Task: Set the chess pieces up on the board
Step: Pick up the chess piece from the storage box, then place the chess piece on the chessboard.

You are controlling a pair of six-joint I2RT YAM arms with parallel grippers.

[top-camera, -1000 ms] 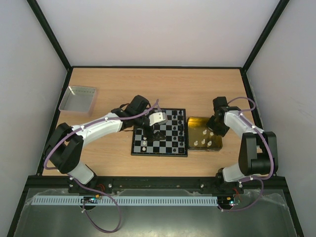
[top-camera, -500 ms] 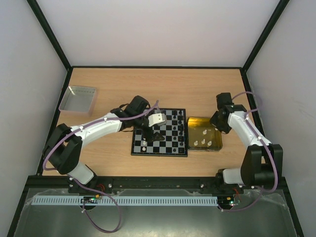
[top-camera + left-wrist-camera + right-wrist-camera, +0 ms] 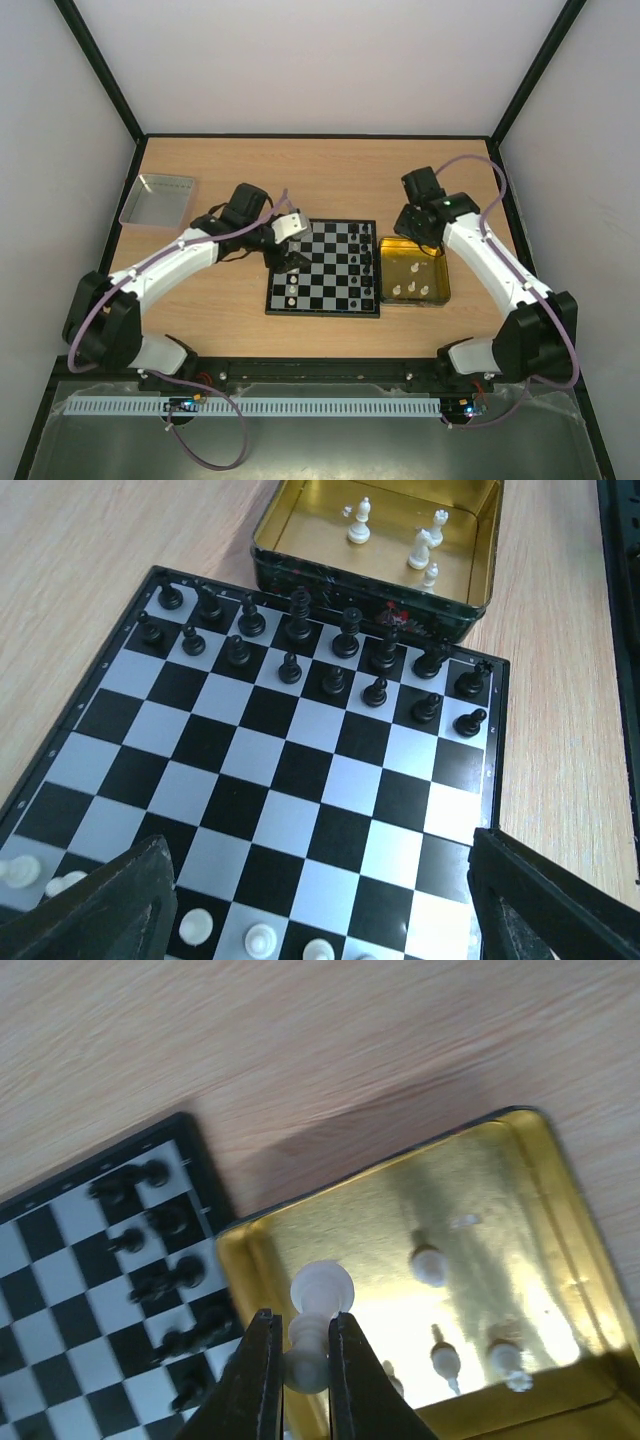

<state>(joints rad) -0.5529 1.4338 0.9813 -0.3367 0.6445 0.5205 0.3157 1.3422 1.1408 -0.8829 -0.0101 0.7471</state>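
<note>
Wooden bench [image 3: 330, 175] fills your overhead view. The board [image 3: 325, 278] sits in the middle, the yellow tin [image 3: 414, 303] lies right against its right edge, and the grey tray [image 3: 158, 198] is well apart at the far left. From up there you can see where each arm reaches, but the pieces are only specks.

Your left hand [image 3: 289, 262] hangs over the left part of the board. Its wrist camera shows what the overhead view cannot: the fingers [image 3: 120, 905] stand wide apart with nothing between them, only squares below. That camera also shows the black pieces [image 3: 300, 630] lined up in two rows along the side next to the tin. A few white pieces [image 3: 260, 942] stand at the opposite edge, partly cut off by the frame.

Your right hand [image 3: 412, 225] is over the far end of the tin, near the board's corner. From above you cannot tell what it carries. Its wrist camera shows the hand closed on a white piece [image 3: 321, 1290], pinched by the head, with the round base clear of the fingertips and seen against the tin's gold floor. Loose white pieces [image 3: 428, 1265] sit in the tin beyond it.
</note>
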